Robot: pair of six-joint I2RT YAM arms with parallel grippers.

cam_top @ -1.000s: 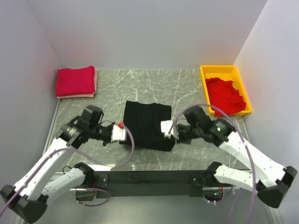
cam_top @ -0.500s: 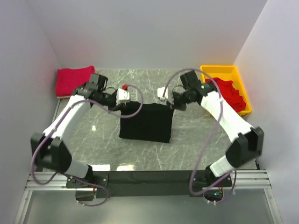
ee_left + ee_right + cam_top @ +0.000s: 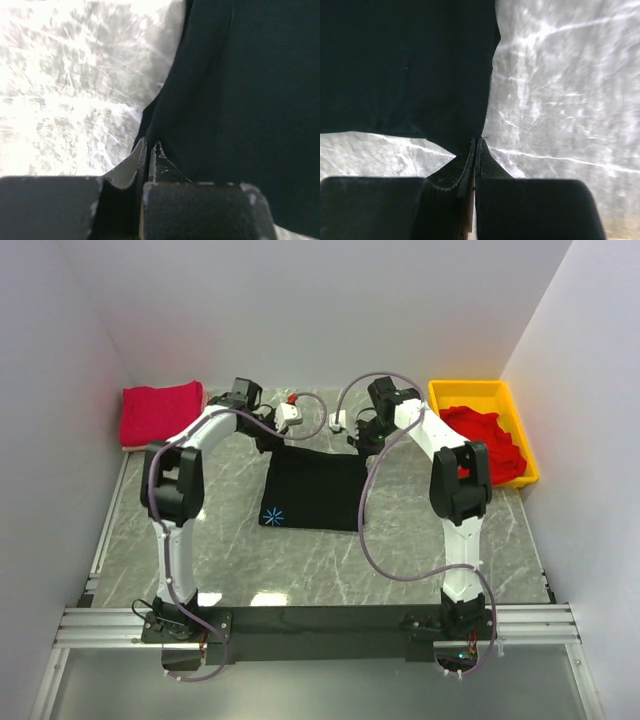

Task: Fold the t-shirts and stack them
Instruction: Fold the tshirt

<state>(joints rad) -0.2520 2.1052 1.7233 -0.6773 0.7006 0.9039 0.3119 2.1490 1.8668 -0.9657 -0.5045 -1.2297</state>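
The black t-shirt (image 3: pixel 315 490) is held by its two far corners over the middle of the table (image 3: pixel 420 530), its far edge raised, as a nearly square folded panel. It is a little wider than deep, so its longer axis runs from 9 to 3 o'clock, turned slightly clockwise. The far edge faces 12 o'clock and the near edge faces the arm bases at 6 o'clock. Which end is collar and which is hem cannot be told. A small pale blue star print (image 3: pixel 272 516) sits on the corner toward 7 o'clock. Both arms are stretched out to the far side of the cloth. The left tool (image 3: pixel 276 440) is at the far-left corner, about 11 o'clock of the panel, and the right tool (image 3: pixel 357 443) is at the far-right corner, about 1 o'clock. In the left wrist view the fingers (image 3: pixel 131 170) are clenched tight with no gap, and the edge of the black cloth runs down between their tips. The dark fabric fills the right side of that view and the marble the left. In the right wrist view the fingers (image 3: pixel 487 165) are likewise pressed together, with a corner of the black cloth coming down to a point at their tips. There the cloth spreads toward 10 o'clock and bare marble lies toward 3 o'clock. A folded red t-shirt (image 3: pixel 160 412) lies at the table's 10 o'clock corner, well apart from the black one. A crumpled red t-shirt (image 3: pixel 483 443) lies in the yellow tray (image 3: pixel 470 390) at 2 o'clock.
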